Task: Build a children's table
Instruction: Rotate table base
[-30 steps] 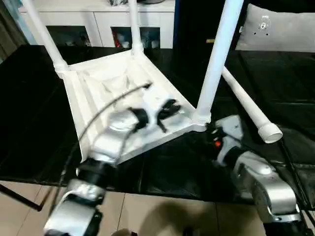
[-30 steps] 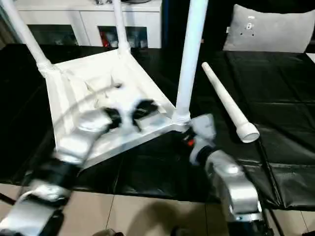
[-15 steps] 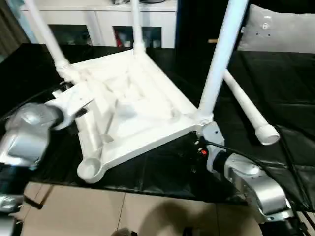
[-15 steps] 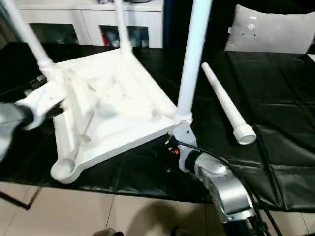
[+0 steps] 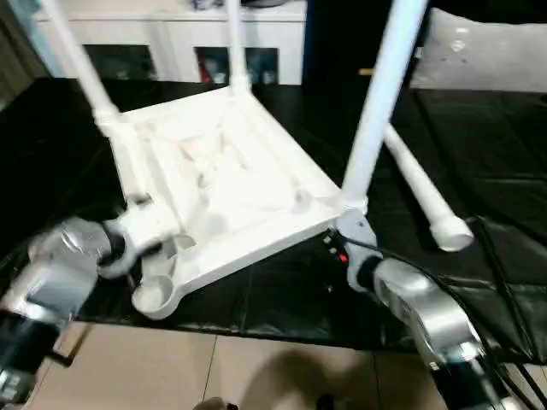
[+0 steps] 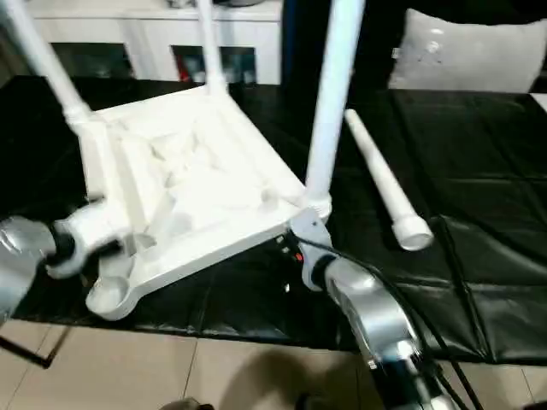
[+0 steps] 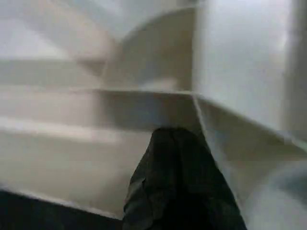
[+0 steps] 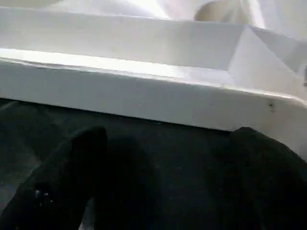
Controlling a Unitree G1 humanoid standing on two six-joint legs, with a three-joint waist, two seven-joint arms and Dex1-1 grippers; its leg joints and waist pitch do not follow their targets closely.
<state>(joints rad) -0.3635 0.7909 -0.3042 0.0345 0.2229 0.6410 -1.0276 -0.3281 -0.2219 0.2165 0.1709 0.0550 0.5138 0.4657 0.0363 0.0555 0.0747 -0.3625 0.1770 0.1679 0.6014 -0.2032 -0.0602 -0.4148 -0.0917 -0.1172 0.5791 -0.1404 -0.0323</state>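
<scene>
Black worktop (image 5: 51,154): three legs (upright)

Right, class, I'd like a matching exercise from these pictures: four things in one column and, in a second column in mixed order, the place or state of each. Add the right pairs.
Things
1. loose leg
2. empty corner socket
3. left gripper
4. right gripper

Places or states
A. fingers shut, against the ribbed underside of the upturned table top
B. lying flat on the black work surface
C. fingers wide apart, near the table top's rim
D. at the table top's corner nearest the camera, no leg in it

Pairs: 1-B, 2-D, 3-A, 4-C
</scene>
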